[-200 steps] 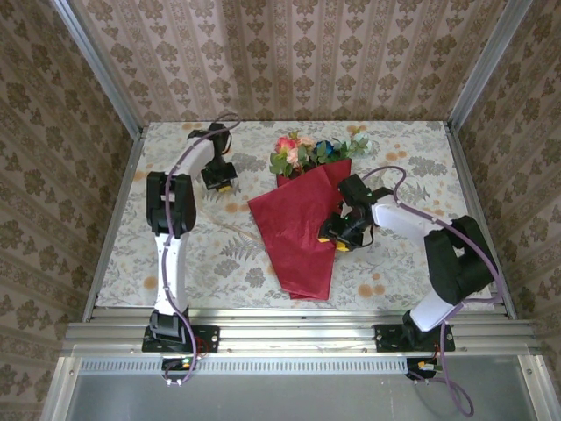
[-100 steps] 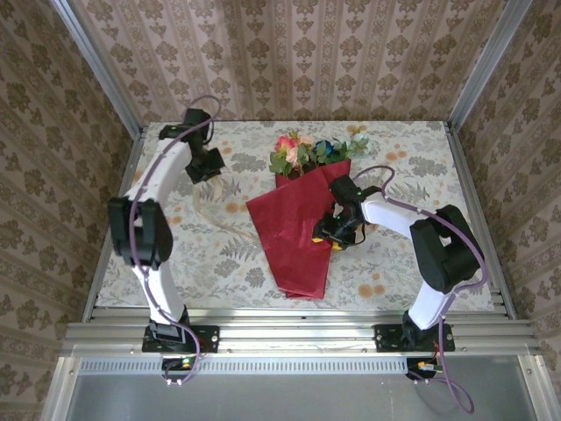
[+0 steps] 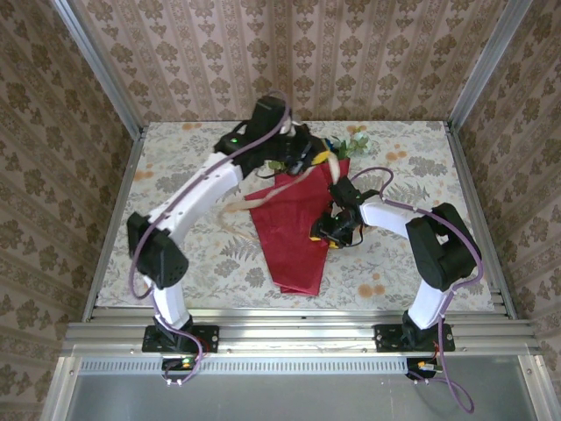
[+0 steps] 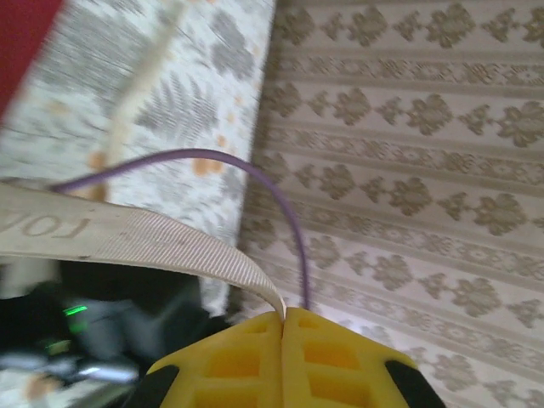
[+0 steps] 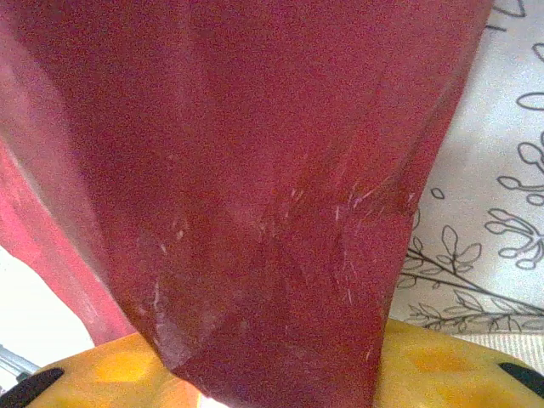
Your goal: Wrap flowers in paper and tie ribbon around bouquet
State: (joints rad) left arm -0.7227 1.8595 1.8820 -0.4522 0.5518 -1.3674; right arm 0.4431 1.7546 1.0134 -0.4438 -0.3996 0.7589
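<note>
The bouquet lies on the table as a crimson and maroon paper (image 3: 294,228) cone, its tip toward the near edge. The left arm covers most of the flowers (image 3: 352,146), so only green leaves and a bit of blue peek out at the cone's mouth. My left gripper (image 3: 320,160) hovers over the cone's mouth, shut on the cream ribbon (image 3: 250,197), which trails down-left onto the cloth. In the left wrist view the ribbon (image 4: 127,234) enters the closed yellow fingertips (image 4: 255,357). My right gripper (image 3: 331,235) pinches the paper's right edge, and maroon paper (image 5: 255,170) runs down between its yellow fingers (image 5: 442,361).
A floral tablecloth (image 3: 394,272) covers the table, with patterned walls on three sides and a metal rail (image 3: 298,329) along the near edge. Purple cable (image 4: 280,195) loops near the left wrist. Bare cloth lies to the left and right of the cone.
The left arm swung from the far-left corner across to the bouquet's mouth, dragging the ribbon with it. The right gripper stayed on the paper's right edge.
</note>
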